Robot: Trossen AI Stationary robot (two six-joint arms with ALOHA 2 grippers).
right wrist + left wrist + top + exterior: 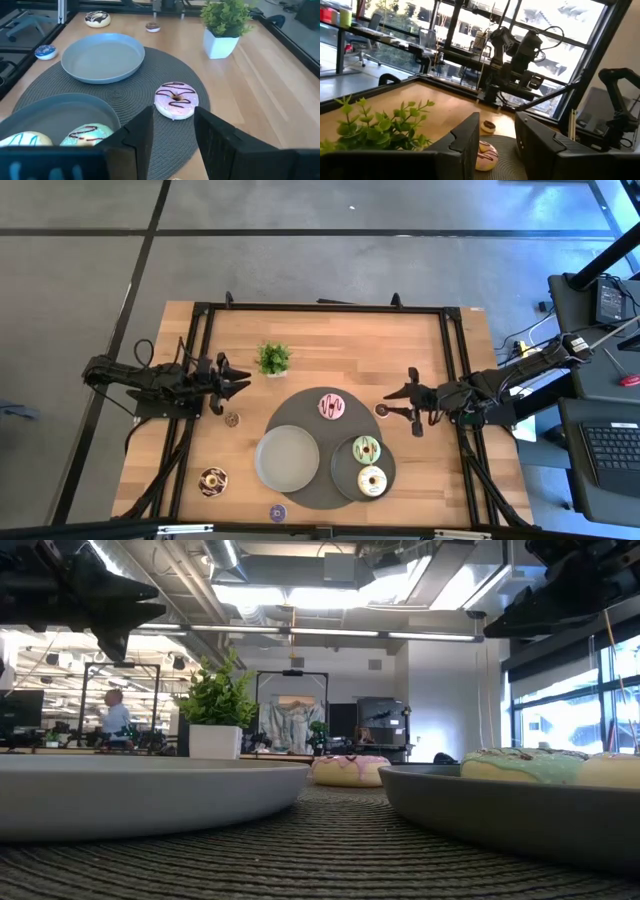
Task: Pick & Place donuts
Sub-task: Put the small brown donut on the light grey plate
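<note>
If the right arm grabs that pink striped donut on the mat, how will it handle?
The pink striped donut lies flat, so it probably won't roll. Its glossy icing may be slippery. The woven mat beneath likely resists sliding when pushed.

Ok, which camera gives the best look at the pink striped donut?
The right wrist view: the pink striped donut lies whole on the round mat, stripes clear. The high view shows it small from above, the low view only side-on, and the left wrist view hides part behind the fingers.
</note>
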